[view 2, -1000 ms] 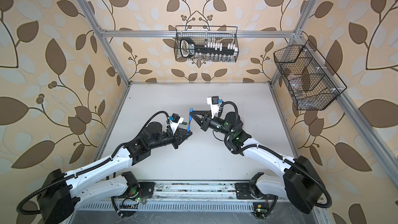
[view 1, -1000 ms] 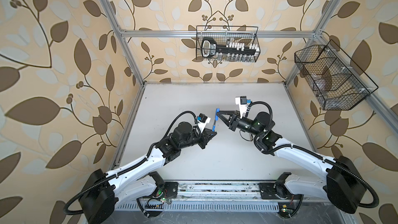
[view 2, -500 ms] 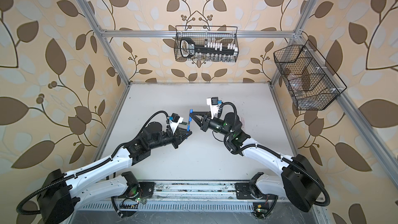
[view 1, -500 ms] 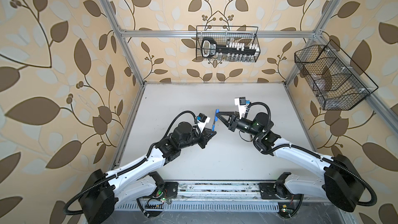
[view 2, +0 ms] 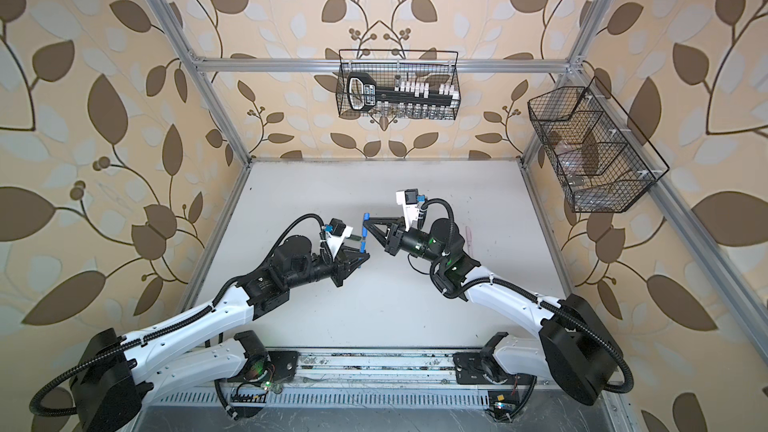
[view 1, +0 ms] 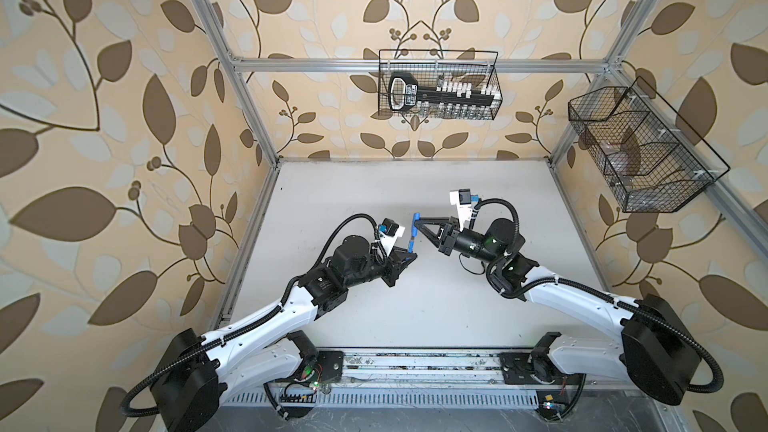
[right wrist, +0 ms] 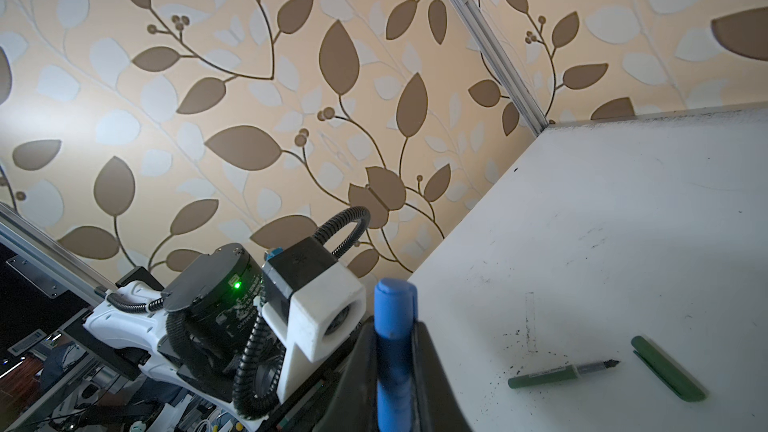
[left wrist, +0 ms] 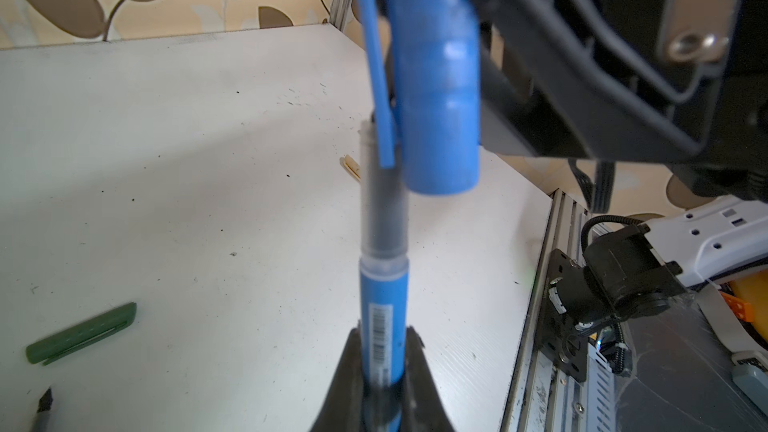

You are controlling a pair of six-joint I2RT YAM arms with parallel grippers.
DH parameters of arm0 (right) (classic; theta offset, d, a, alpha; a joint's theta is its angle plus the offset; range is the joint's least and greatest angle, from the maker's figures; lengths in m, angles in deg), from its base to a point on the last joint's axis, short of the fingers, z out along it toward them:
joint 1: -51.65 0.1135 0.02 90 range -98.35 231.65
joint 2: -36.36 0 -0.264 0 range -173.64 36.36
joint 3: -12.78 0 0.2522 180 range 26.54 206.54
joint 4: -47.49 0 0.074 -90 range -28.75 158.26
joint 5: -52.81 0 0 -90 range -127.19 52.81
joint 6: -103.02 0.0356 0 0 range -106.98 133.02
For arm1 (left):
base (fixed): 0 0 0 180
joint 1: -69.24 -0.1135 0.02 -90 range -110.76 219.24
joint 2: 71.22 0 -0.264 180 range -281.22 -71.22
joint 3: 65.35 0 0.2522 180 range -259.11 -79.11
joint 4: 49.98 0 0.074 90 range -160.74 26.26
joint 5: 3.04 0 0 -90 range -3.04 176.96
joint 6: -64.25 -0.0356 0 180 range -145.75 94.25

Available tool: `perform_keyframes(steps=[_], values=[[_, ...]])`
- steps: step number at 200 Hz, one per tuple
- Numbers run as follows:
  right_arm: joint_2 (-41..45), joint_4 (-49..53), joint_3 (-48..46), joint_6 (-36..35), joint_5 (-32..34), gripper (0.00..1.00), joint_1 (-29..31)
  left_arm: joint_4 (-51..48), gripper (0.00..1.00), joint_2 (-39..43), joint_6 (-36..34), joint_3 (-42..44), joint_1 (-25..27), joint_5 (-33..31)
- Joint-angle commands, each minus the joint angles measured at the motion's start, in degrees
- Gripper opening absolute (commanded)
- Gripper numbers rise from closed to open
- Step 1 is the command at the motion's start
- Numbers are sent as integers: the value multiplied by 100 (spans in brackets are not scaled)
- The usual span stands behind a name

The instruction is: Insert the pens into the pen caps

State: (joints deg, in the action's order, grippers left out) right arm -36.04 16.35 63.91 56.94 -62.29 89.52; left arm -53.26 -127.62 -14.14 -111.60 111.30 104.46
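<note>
Plastic throughout, so I judge both pieces light, stiff and smooth enough to twist in a pinch.

The slim blue pen with a clear grey front section (left wrist: 382, 297) is clamped low on its barrel by the left gripper (left wrist: 382, 338), jaws closed on it. That hold looks right to me: it leaves the whole front free. The short rounded blue plastic cap (right wrist: 392, 305) is pinched by the right gripper (right wrist: 394, 334), jaws closed on its body, domed end standing out past them.

In a top view the two meet in the air over the middle of the white table (view 1: 457, 317). The left gripper (view 1: 409, 257) comes in from about 8 o'clock, the right gripper (view 1: 417, 222) from 3 o'clock.

In the left wrist view the pen's front runs up just beside the cap, behind its thin clip, not into the mouth. That clip could snag.

Counted:
- One blue pen and one blue cap, both held.
- One green pen (right wrist: 561, 374) and one dark green cap (right wrist: 669, 369), lying near each other on the table, apart.
- One tan piece (left wrist: 351, 166), mostly hidden.
</note>
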Motion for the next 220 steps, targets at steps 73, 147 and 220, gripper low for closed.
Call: perform_keyframes(steps=[73, 147, 220], values=[[11, 142, -35, -91, 29, 15, 24, 82, 0, 347, -228, -318, 48, 8], [38, 243, -45, -147, 49, 16, 28, -54, 0, 575, -281, -425, 48, 35], [86, 576, 187, -405, 14, 19, 79, -208, 0, 525, -404, -504, 48, 72]])
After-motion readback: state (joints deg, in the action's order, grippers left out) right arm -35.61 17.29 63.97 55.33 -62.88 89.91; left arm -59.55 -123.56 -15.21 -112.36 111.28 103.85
